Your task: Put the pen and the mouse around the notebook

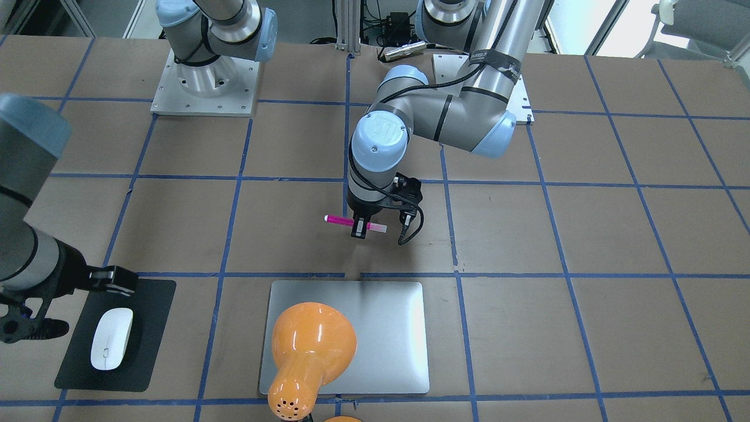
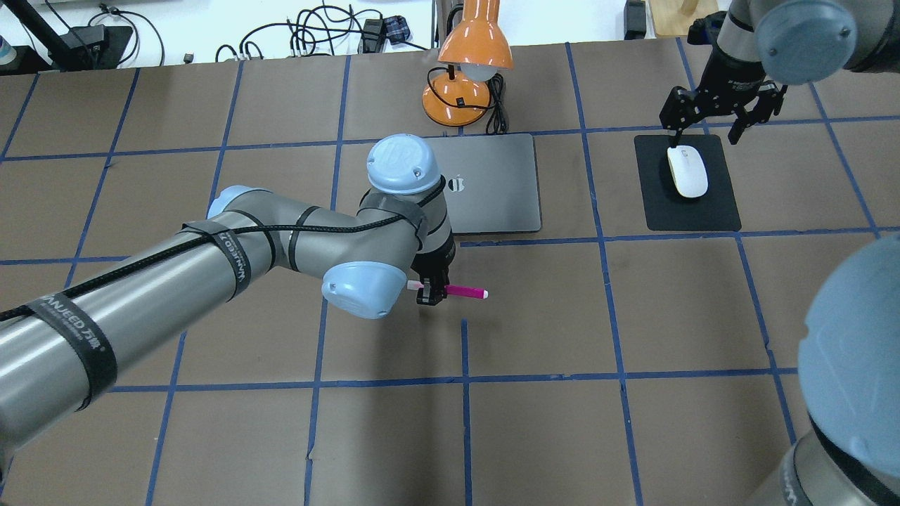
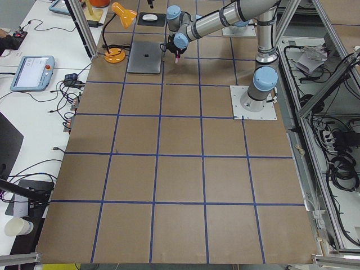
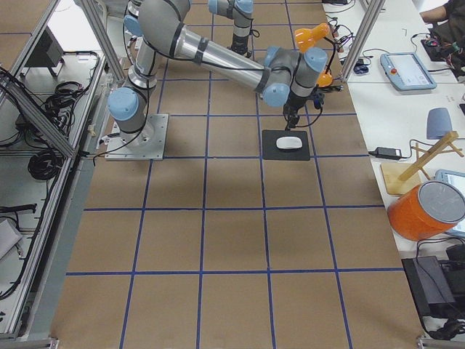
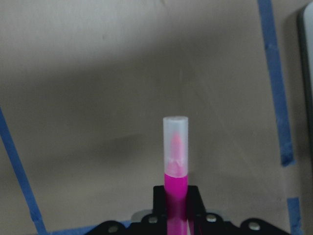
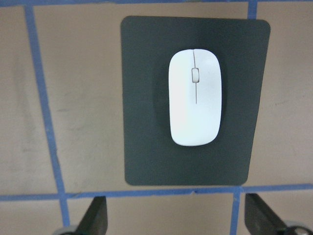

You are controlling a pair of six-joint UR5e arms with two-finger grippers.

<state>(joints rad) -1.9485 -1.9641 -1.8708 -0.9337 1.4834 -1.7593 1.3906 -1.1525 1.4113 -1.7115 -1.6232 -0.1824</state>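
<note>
My left gripper (image 1: pixel 358 226) (image 2: pixel 430 290) is shut on the magenta pen (image 1: pixel 338 220) (image 2: pixel 465 291), gripping it near the middle. The pen lies level, low over the table on the robot's side of the silver notebook (image 1: pixel 387 328) (image 2: pixel 496 186). Its pale cap (image 5: pixel 175 142) points forward in the left wrist view. The white mouse (image 1: pixel 111 339) (image 2: pixel 687 171) (image 6: pixel 194 96) rests on a black mat (image 1: pixel 153 305) (image 2: pixel 717 211) (image 6: pixel 142 122) beside the notebook. My right gripper (image 1: pixel 70 305) (image 2: pixel 709 128) (image 6: pixel 178 220) hovers open over the mat's far edge, holding nothing.
An orange desk lamp (image 1: pixel 310 343) (image 2: pixel 470 42) stands at the notebook's far edge, its shade hanging over the lid. Blue tape lines grid the brown table. Cables and devices lie beyond the far table edge.
</note>
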